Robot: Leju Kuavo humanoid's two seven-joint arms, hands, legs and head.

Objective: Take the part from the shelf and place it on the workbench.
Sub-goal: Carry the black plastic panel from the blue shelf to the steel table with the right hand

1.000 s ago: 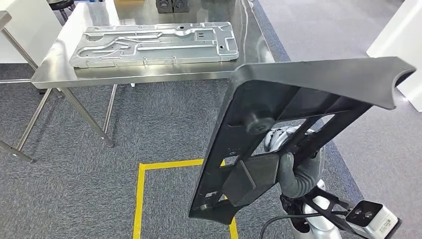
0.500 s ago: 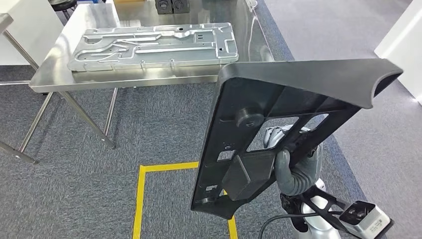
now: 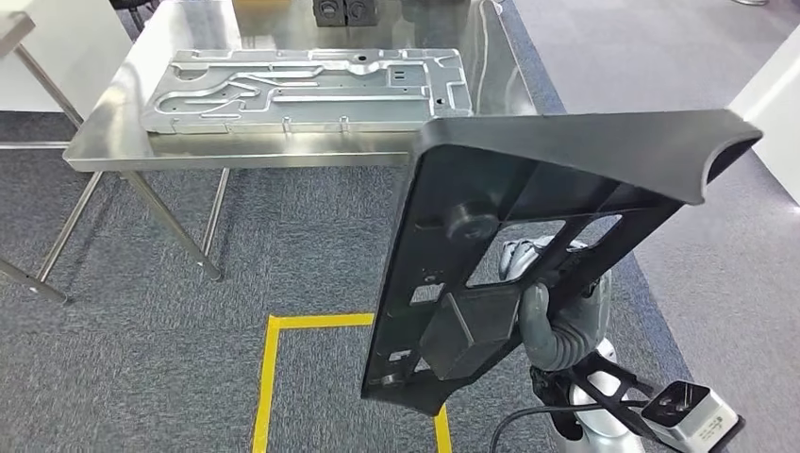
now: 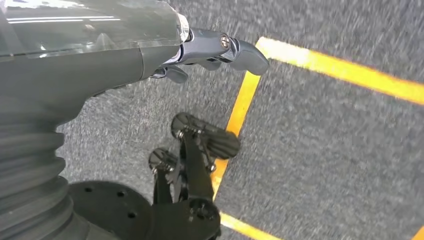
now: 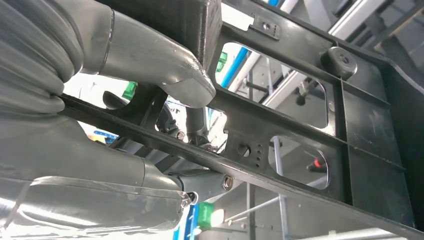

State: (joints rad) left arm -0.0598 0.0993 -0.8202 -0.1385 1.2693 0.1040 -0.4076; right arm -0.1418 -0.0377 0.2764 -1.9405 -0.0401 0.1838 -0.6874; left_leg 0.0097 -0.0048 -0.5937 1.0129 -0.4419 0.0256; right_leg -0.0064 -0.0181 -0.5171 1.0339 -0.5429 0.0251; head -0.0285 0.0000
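You are closing on the counter (image 3: 123, 156) at twelve o'clock as it is sliding nearer in the head view, the right robot hand (image 3: 552, 326) still gripping the black part (image 3: 566, 179) upright, the left robot hand (image 4: 215, 50) hanging released.

Part (image 3: 528, 179): matt black moulded plastic, smooth faces with ribbed cut-outs; right hand (image 3: 552, 326) gripping it has a grey rubbery ribbed cover. Counter (image 3: 123, 123): polished stainless steel, glossy and reflective, carrying a dull silver stamped metal panel (image 3: 302, 85). Floor (image 3: 141, 377): rough grey carpet, glossy yellow tape line (image 3: 269, 377).
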